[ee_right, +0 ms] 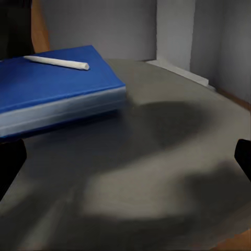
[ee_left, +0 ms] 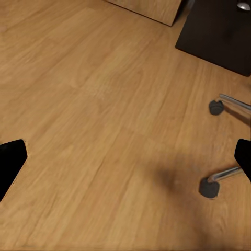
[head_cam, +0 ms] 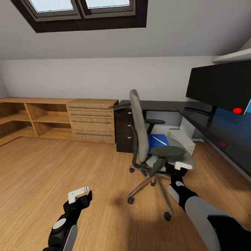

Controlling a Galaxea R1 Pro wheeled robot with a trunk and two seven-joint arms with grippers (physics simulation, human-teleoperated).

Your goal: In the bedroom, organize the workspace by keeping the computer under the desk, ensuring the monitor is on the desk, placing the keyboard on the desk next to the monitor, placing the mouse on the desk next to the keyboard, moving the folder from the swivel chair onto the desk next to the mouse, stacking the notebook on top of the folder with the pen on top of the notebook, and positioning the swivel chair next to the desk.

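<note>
The grey swivel chair (head_cam: 139,134) stands on the floor in front of the black desk (head_cam: 212,130), turned partly away from me. On its seat (ee_right: 172,157) lies the blue folder (head_cam: 157,142) (ee_right: 49,89), and the white pen (head_cam: 160,140) (ee_right: 57,63) rests on top of it. My right gripper (head_cam: 182,167) (ee_right: 125,162) hovers open just over the seat's near edge, short of the folder. Open too, my left gripper (head_cam: 81,194) (ee_left: 125,162) hangs over bare floor. The monitor (head_cam: 219,87) stands on the desk. Below the desk, behind the chair, sits the light-grey computer (head_cam: 182,136). A thin flat grey item (head_cam: 120,105) lies at the desk's left end; I cannot tell what it is.
A light-wood chest of drawers (head_cam: 92,120) and open shelves (head_cam: 35,118) line the back wall. The desk's dark drawer unit (head_cam: 123,130) (ee_left: 219,29) is beside them. The chair's chrome legs and casters (ee_left: 209,187) spread near my left gripper. Open wood floor (head_cam: 52,164) lies to the left.
</note>
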